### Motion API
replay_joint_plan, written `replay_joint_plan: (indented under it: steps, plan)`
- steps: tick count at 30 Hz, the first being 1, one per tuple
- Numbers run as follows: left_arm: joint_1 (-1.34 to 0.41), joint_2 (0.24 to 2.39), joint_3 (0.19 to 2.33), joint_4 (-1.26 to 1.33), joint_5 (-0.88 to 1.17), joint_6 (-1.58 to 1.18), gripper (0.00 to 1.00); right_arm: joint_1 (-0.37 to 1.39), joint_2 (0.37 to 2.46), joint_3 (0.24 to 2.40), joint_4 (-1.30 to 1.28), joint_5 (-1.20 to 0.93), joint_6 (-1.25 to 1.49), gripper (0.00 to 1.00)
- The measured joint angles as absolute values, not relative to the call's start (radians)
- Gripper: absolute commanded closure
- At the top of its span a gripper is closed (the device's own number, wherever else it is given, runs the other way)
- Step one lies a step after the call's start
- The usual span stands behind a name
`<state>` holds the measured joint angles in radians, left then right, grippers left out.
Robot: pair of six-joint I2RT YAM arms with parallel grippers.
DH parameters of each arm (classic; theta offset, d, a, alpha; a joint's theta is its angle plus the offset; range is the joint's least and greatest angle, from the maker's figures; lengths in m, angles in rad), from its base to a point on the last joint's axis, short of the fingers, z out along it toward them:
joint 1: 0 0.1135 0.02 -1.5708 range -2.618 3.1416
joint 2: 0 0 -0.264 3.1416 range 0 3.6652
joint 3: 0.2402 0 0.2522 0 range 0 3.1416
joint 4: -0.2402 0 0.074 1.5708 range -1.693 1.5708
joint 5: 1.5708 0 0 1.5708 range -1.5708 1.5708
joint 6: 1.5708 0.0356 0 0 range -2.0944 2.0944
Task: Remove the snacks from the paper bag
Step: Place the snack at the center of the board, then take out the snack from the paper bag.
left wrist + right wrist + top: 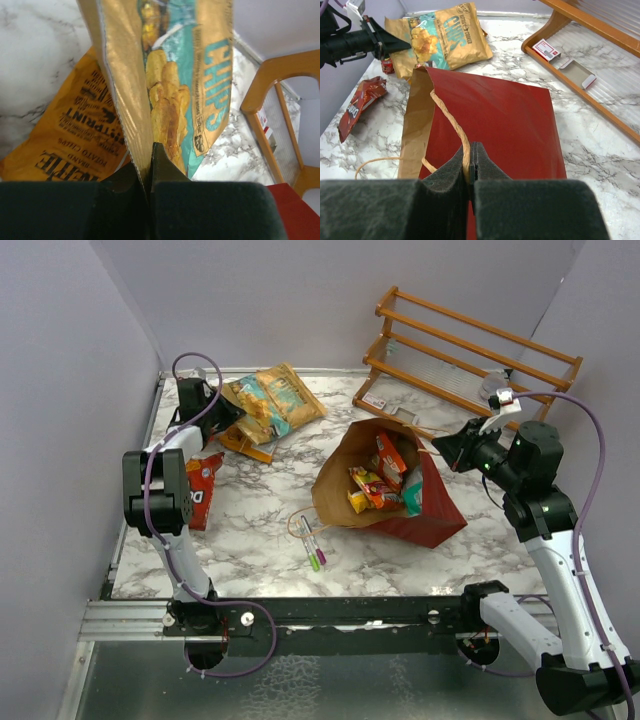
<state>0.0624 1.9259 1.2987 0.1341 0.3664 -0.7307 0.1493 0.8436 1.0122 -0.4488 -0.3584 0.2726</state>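
Note:
My left gripper is low at the back left corner, shut on the crimped edge of the large tan-and-teal chip bag. In the left wrist view my gripper pinches that bag above an orange chip bag. The red Doritos bag lies at the left. The paper bag lies on its side mid-table, mouth toward the left. Several small packets show inside it. My right gripper is shut on the bag's string handle and holds it up over the red side.
Two marker pens and the other string handle lie in front of the bag's mouth. A wooden slatted rack stands at the back right, with small cards on its lower shelf. Purple walls close the left and back.

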Motion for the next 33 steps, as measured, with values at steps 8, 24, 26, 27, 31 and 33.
replay_joint_plan:
  steps: [8, 24, 26, 27, 31, 33]
  plan:
    - [0.091, 1.92, 1.272, 0.112, 0.358, -0.709, 0.93, 0.149, 0.844, 1.012, -0.45, -0.361, 0.273, 0.99]
    - [0.109, 1.735, 1.262, -0.023, 0.352, -0.637, 0.3, 0.149, 0.838, 1.012, -0.466, -0.373, 0.273, 0.99]
    - [0.106, 1.63, 1.208, -0.025, 0.363, -0.636, 0.29, 0.149, 0.827, 1.006, -0.466, -0.384, 0.273, 0.99]
    - [0.102, 1.568, 1.177, -0.025, 0.372, -0.636, 0.29, 0.149, 0.82, 0.999, -0.467, -0.391, 0.272, 0.99]
    - [0.06, 1.367, 1.074, -0.017, 0.393, -0.632, 0.29, 0.149, 0.785, 0.955, -0.472, -0.429, 0.272, 0.99]
    - [-0.006, 1.267, 1.015, -0.027, 0.4, -0.627, 0.28, 0.149, 0.776, 0.942, -0.482, -0.44, 0.268, 0.99]
